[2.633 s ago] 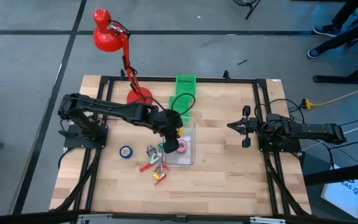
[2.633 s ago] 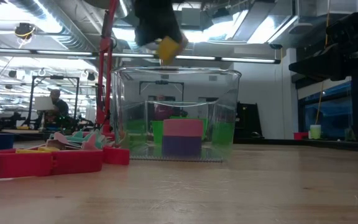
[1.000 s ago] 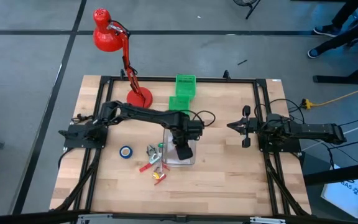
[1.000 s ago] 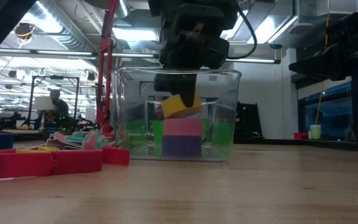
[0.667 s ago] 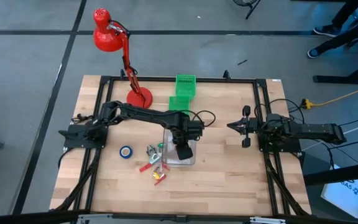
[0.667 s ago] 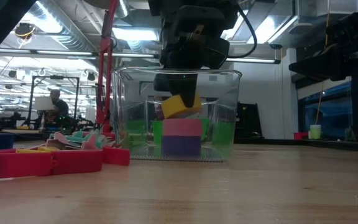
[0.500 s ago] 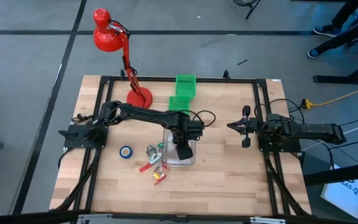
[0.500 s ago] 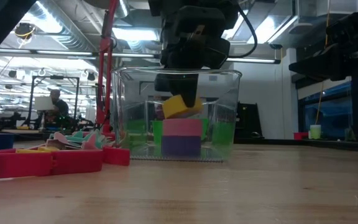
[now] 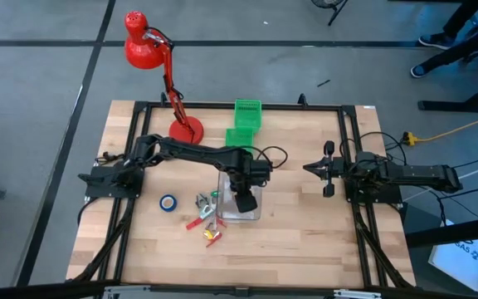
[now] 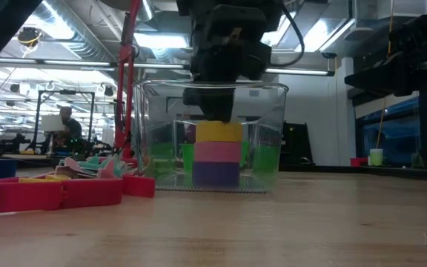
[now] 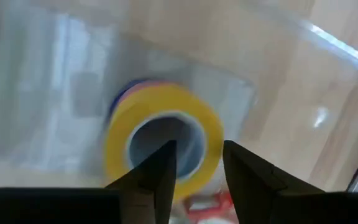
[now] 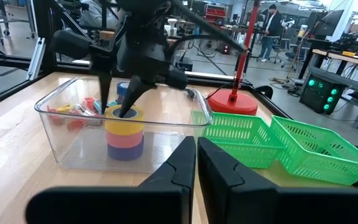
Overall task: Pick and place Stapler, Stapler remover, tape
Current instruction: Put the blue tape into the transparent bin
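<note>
Inside the clear bin (image 10: 273, 141), the left gripper (image 10: 215, 111) is hanging spread, one finger (image 11: 157, 174) dipping into the yellow tape (image 10: 219, 132), which is sitting on the pink roll (image 10: 217, 151) and blue roll (image 10: 216, 173). Right gripper (image 9: 325, 169) is waiting pressed together at the surface's (image 9: 305, 241) right side.

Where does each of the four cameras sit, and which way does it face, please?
High: overhead, straight down on the table; both arms show.
Low: table height, facing the clear bin; left gripper above.
Left wrist: looking down at the yellow tape past its own fingers.
Right wrist: faces the bin from the side; own fingers below.
All four show the bin.
</note>
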